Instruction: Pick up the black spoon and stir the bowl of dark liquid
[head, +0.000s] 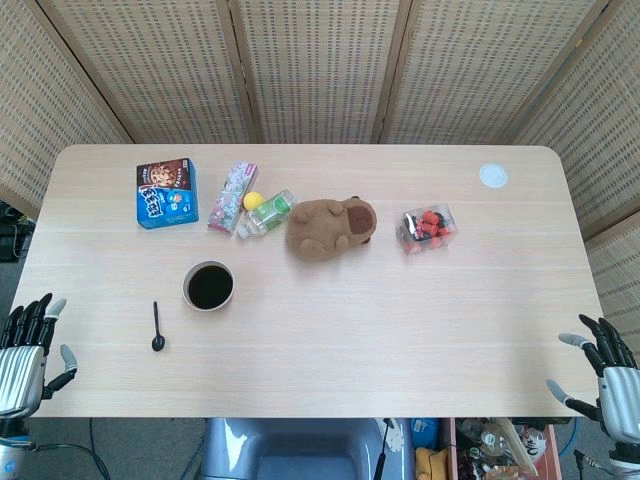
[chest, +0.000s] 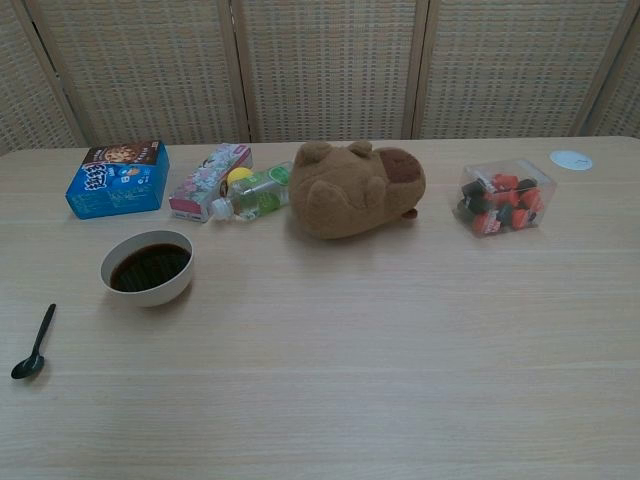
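The black spoon (head: 157, 328) (chest: 34, 343) lies flat on the table near its front left, bowl end toward me. Just behind and right of it stands a white bowl (head: 209, 286) (chest: 147, 267) filled with dark liquid. My left hand (head: 28, 350) hangs at the table's front left edge, fingers apart, holding nothing, well left of the spoon. My right hand (head: 606, 372) sits off the front right corner, fingers spread and empty. Neither hand shows in the chest view.
Along the back stand a blue snack box (head: 166, 193), a pink box (head: 232, 196), a yellow ball (head: 253, 200), a small bottle (head: 268, 213), a brown plush toy (head: 332, 228) and a clear box of red and black pieces (head: 427, 228). A white disc (head: 493, 176) lies far right.
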